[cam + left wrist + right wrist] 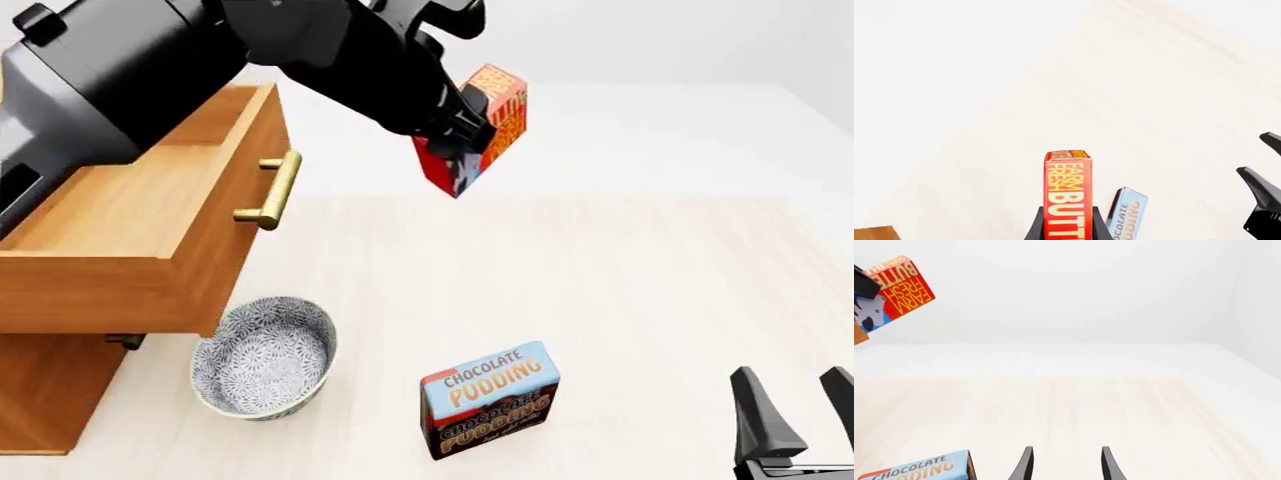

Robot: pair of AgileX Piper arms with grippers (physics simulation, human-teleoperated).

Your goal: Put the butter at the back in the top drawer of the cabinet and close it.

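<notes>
1. Your left gripper [461, 135] is clamped on the butter [483, 125], lifted high so it clears the drawer front.
2. The top drawer [134, 215] stands pulled out at 9 o'clock of the butter (ready to receive it).
3. Your right gripper [790, 420] waits spread wide and holding nothing, at 3 o'clock of the pudding box [489, 398].

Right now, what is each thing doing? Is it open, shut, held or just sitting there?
Butter: held up in the air, tilted, clamped in the left tool.
Left tool: shut on the butter.
Right tool: open, holding nothing.
Top drawer: pulled open.
Cabinet: standing on the table, lower part mostly hidden.
Chocolate pudding box: standing upright on the table.
Bowl: upright on the table, nothing inside.
</notes>
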